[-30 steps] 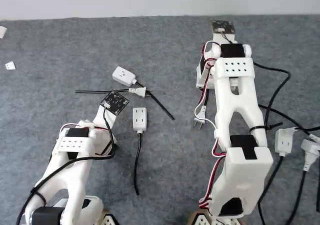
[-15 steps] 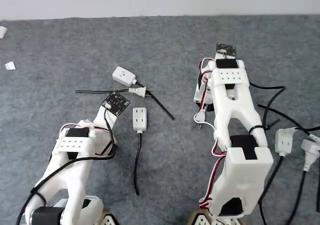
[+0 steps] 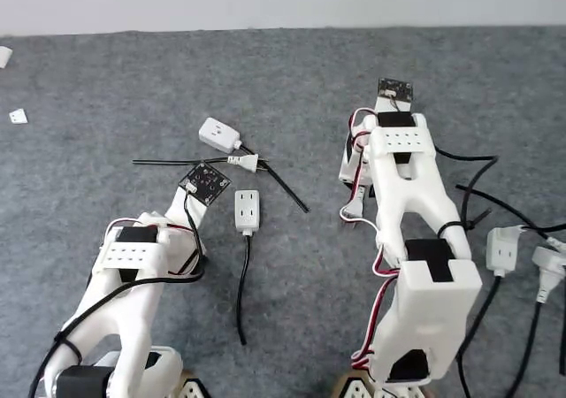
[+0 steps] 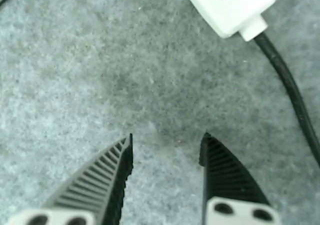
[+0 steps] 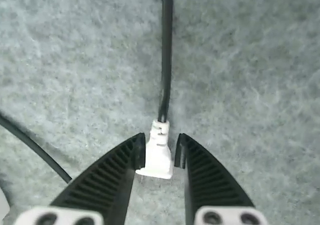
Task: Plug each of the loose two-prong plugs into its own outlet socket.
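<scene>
My right gripper [image 5: 160, 137] is closing on a white two-prong plug [image 5: 159, 157], whose black cord [image 5: 166, 50] runs straight away over the grey carpet. In the high view that plug [image 3: 351, 210] lies beside the right arm [image 3: 402, 177]. My left gripper [image 4: 166, 137] is open just above bare carpet, a short way from a white outlet socket [image 4: 230, 5] on a black cord. In the high view this socket [image 3: 247, 210] lies to the right of the left arm's wrist [image 3: 205, 182]. A second white socket [image 3: 217, 134] lies farther back, with a loose plug [image 3: 244, 162] beside it.
Another socket [image 3: 502, 248] and a plug [image 3: 546, 270] with black cords lie at the right edge. Black cords [image 3: 478, 164] loop around the right arm. Two small white pieces [image 3: 18, 115] sit at the far left.
The right arm has drawn back toward its base, and the plug at its side has stayed where it was. The left arm has stayed still.
</scene>
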